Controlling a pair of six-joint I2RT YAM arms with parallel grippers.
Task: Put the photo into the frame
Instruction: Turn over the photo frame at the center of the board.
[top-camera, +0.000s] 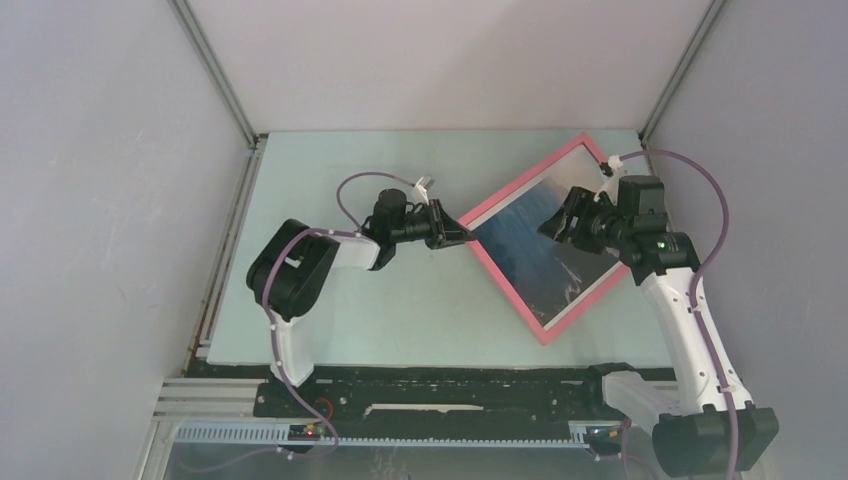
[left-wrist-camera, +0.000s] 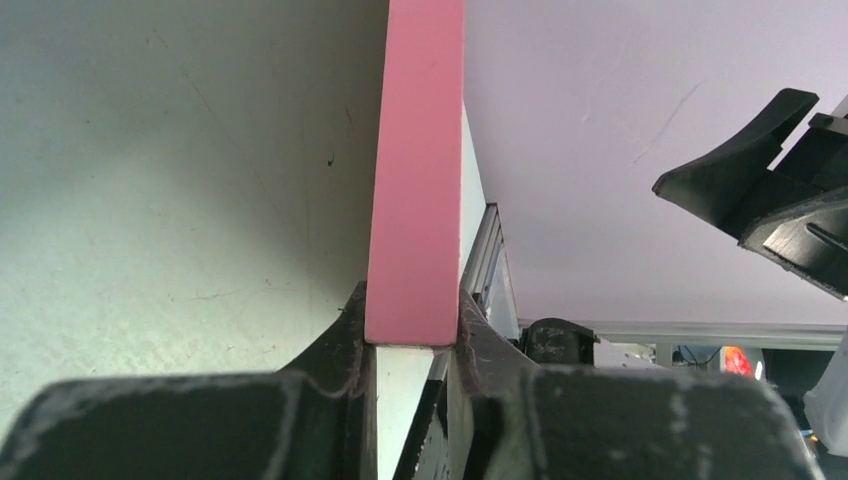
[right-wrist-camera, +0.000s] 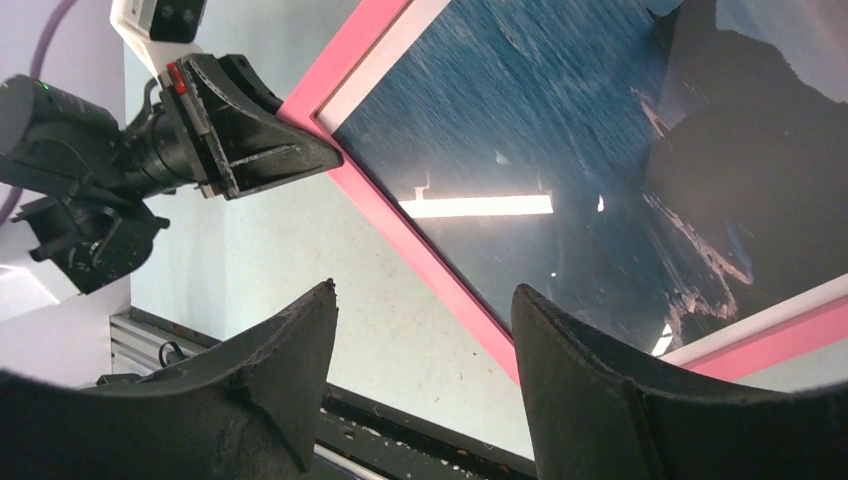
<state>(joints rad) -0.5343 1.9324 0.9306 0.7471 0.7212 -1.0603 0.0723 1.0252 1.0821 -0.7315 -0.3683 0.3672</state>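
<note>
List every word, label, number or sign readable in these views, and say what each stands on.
None can be read.
The photo shows only dark blue water and rock, with no caption.
The frame is plain pink and has no mark in view.
The left gripper and the right gripper are bare black and unmarked.
The white piece on the left wrist is too small to tell whether it bears print.

Pink frame (top-camera: 520, 181) w/ dk-blue, white-bordered photo (top-camera: 520, 245) on pale-green table (top-camera: 400, 300).
</note>
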